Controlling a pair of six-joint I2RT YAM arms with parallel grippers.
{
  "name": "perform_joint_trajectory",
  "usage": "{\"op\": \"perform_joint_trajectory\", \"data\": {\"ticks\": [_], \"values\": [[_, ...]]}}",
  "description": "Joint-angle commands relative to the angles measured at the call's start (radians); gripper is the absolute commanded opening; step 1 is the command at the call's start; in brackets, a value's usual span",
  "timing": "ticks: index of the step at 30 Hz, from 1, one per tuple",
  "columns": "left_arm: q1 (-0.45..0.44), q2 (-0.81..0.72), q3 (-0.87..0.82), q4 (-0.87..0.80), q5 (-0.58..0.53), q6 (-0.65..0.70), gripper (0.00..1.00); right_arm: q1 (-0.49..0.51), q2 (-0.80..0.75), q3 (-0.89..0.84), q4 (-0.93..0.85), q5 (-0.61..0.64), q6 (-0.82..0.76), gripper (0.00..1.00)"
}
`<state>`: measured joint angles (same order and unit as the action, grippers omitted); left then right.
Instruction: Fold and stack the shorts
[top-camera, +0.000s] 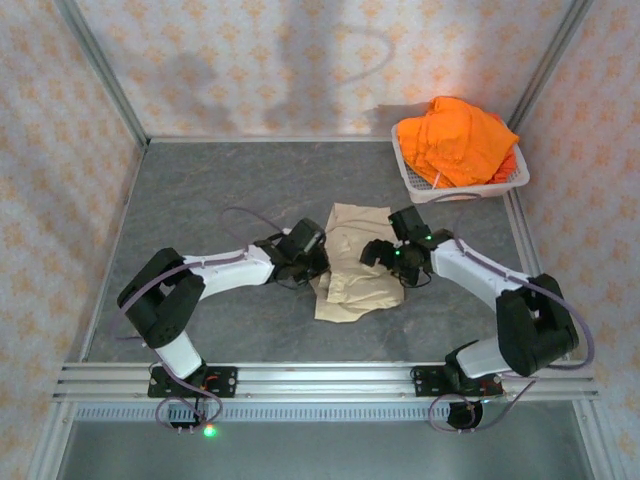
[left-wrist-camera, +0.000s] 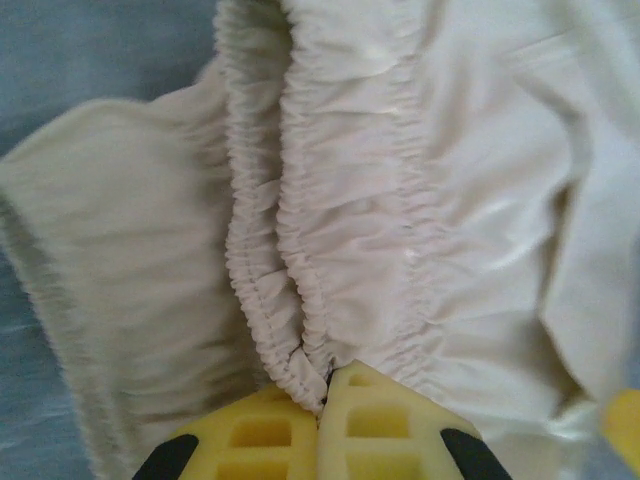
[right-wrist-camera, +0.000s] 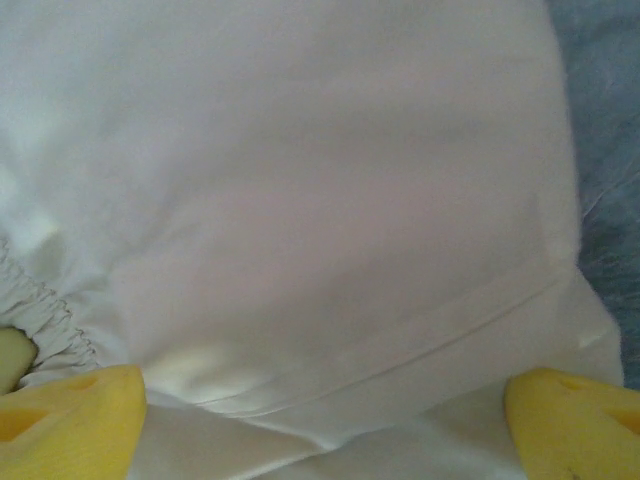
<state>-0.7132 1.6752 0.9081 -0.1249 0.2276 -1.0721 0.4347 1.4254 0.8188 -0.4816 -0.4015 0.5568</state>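
The pale beige shorts (top-camera: 355, 265) lie crumpled in the middle of the table, between my two grippers. My left gripper (top-camera: 318, 258) is at their left edge. In the left wrist view its yellow fingers (left-wrist-camera: 380, 420) are shut on the gathered elastic waistband (left-wrist-camera: 300, 330) of the beige shorts (left-wrist-camera: 420, 200). My right gripper (top-camera: 388, 254) hangs over the right side of the shorts. Its fingertips (right-wrist-camera: 70, 420) stand wide apart, open, with smooth beige cloth (right-wrist-camera: 300, 200) and a hem seam spread between them. Orange shorts (top-camera: 458, 140) are heaped in the basket at the back right.
The white mesh basket (top-camera: 470, 190) stands in the back right corner against the wall. Patterned walls close the table on three sides. Grey tabletop (top-camera: 220, 190) is bare to the left and behind the beige shorts. An aluminium rail (top-camera: 320, 380) runs along the near edge.
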Motion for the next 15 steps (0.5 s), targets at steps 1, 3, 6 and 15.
{"op": "perform_joint_trajectory", "data": {"ticks": [1,3,6,15], "values": [[0.024,0.017,-0.084,0.034,-0.051,0.027,0.0,-0.008,0.05,-0.03,0.029,-0.047,0.026,0.92],[0.032,0.018,-0.119,0.057,-0.053,0.026,0.02,-0.008,0.079,-0.037,0.033,-0.065,0.025,0.92],[0.037,-0.007,-0.141,0.065,-0.058,0.039,0.1,-0.008,0.092,-0.041,0.04,-0.088,0.019,0.92],[0.044,-0.285,-0.033,-0.129,-0.176,0.18,0.61,-0.008,-0.041,0.137,-0.187,0.122,-0.13,0.95]]}}
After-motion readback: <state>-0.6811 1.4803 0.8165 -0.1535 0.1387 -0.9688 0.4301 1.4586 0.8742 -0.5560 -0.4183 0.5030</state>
